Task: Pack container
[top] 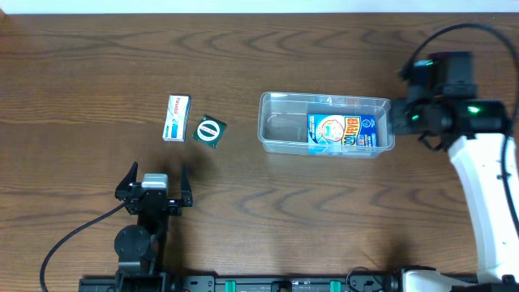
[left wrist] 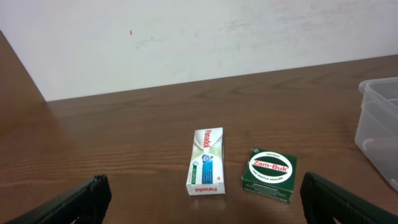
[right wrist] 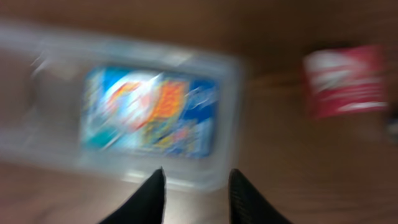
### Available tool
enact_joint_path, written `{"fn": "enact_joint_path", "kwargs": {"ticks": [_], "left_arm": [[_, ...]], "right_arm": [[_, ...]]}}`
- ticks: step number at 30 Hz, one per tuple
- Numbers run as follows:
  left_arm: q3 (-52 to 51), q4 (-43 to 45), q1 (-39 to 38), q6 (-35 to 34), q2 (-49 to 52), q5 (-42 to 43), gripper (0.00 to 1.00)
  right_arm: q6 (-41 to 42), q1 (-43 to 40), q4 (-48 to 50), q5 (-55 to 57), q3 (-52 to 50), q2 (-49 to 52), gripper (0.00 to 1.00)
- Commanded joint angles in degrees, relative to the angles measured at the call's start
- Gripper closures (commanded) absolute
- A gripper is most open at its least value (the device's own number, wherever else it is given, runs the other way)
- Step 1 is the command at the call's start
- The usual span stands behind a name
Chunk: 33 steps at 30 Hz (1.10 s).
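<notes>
The clear plastic container (top: 324, 96) stands right of centre with a blue printed packet (top: 342, 131) lying in its right half. A white Panadol box (top: 175, 117) and a green Zam-Buk box (top: 209, 131) lie side by side to the left. My left gripper (top: 154, 182) is open and empty, raised near the front edge, with both boxes ahead of it (left wrist: 207, 160) (left wrist: 270, 174). My right gripper (top: 403, 113) is at the container's right end. Its blurred wrist view shows the fingers (right wrist: 196, 196) apart and empty over the container's rim (right wrist: 37, 93), with the packet (right wrist: 149, 112) inside.
A blurred red and white object (right wrist: 345, 81) lies on the table beyond the container in the right wrist view; it is hidden in the overhead view. The container's corner (left wrist: 379, 124) shows at the right edge of the left wrist view. A white wall stands behind the table.
</notes>
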<state>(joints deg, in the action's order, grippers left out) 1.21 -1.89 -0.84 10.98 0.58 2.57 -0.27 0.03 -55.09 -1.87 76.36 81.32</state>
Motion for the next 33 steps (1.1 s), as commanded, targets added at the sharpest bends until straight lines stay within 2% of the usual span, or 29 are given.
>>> {"fn": "enact_joint_path", "kwargs": {"ticks": [1, 3, 6, 11, 17, 21, 33], "left_arm": [[-0.98, -2.1, 0.28, 0.79, -0.35, -1.36, 0.02], [-0.98, -2.1, 0.28, 0.79, -0.35, -1.36, 0.02], [-0.98, -2.1, 0.28, 0.79, -0.35, -1.36, 0.02], [-0.98, -2.1, 0.28, 0.79, -0.35, -1.36, 0.02], [-0.98, -2.1, 0.28, 0.79, -0.35, -1.36, 0.02], [-0.98, -2.1, 0.28, 0.79, -0.35, -1.36, 0.02], [-0.98, -2.1, 0.28, 0.79, -0.35, -1.36, 0.02]], "right_arm": [[-3.39, -4.63, 4.17, 9.77, 0.72, 0.39, 0.65], [-5.99, -7.19, 7.3, 8.63, 0.72, 1.11, 0.62], [-10.03, -10.58, 11.3, 7.21, 0.72, 2.62, 0.36], [-17.79, -14.75, 17.22, 4.07, 0.72, 5.66, 0.14], [-26.71, -16.35, 23.02, -0.57, 0.72, 11.23, 0.01], [-28.13, -17.33, 26.62, -0.76, 0.74, 15.63, 0.01], [-28.52, -20.22, 29.42, -6.78, 0.79, 25.53, 0.01]]}}
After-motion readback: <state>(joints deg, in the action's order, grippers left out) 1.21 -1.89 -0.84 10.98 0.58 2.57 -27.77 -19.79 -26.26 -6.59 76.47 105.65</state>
